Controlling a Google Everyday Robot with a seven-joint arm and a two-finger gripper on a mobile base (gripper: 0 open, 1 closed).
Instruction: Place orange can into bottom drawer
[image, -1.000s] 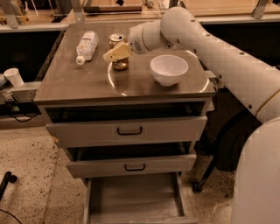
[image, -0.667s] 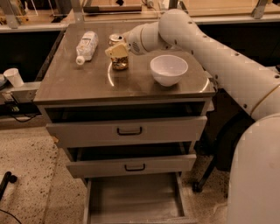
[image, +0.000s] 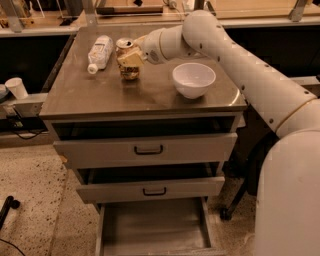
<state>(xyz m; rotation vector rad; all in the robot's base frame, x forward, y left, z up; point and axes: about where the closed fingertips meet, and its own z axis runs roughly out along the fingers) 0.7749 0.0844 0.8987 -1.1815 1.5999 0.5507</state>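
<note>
Claw (image: 131, 57) and orange can (image: 129, 71) meet toward the back left of the counter (image: 150, 102): I have the claw pressed in at the can's upper half, just under its silver top, but I cannot tell whether it has actually closed on it. The can stands upright on the counter, with a white bottle (image: 99, 52) lying just beside it on one side and a white bowl (image: 194, 79) near it on the other. To do this step well, I judge I should make sure of a firm, centred hold around the can's body before lifting, since a grip this high could let it tip or slip. I then want to raise it straight up, clear of the bottle, and keep it upright. The bottom drawer (image: 152, 227) is pulled out well below and in front, its grey floor showing, while the two drawers above it stand slightly ajar. My path should swing out past the counter's front edge and those drawer fronts before I lower the can, and I should let go only once it is low inside the tray.
</note>
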